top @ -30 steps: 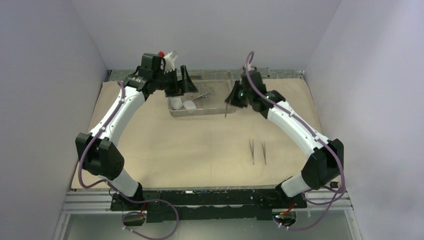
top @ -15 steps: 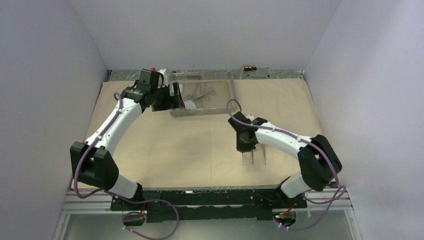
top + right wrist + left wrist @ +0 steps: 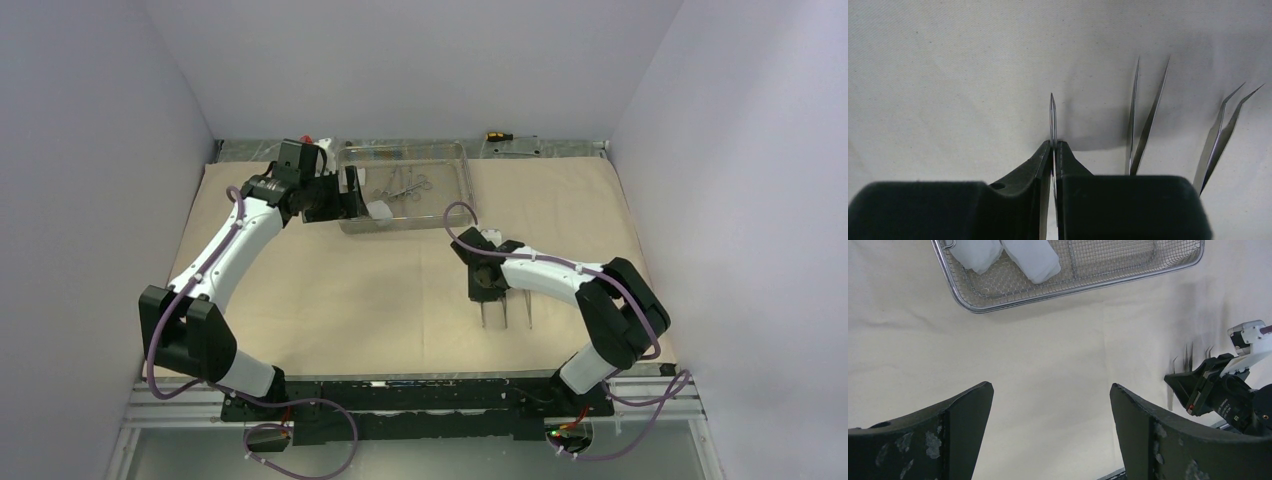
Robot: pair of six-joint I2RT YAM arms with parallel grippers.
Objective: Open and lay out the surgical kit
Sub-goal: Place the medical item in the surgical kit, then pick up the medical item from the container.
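A beige wrap cloth (image 3: 380,290) covers the table (image 3: 570,147), bearing a wire-mesh tray (image 3: 466,186) and two tweezers (image 3: 528,308).

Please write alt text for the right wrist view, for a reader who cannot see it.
The black right gripper pinches one slim steel tweezers, tips pointing away, close to the beige wrap cloth. Two more tweezers lie on the cloth, at right in the picture.

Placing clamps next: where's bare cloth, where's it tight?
Widest bare patch: the cloth between the tray and the arm bases, left of the tweezers. Also bare: from the tray's right end to the cloth's right edge. Tight: around the tweezers, where the right tool pinches a third pair, and the tray's left end by the open left tool.
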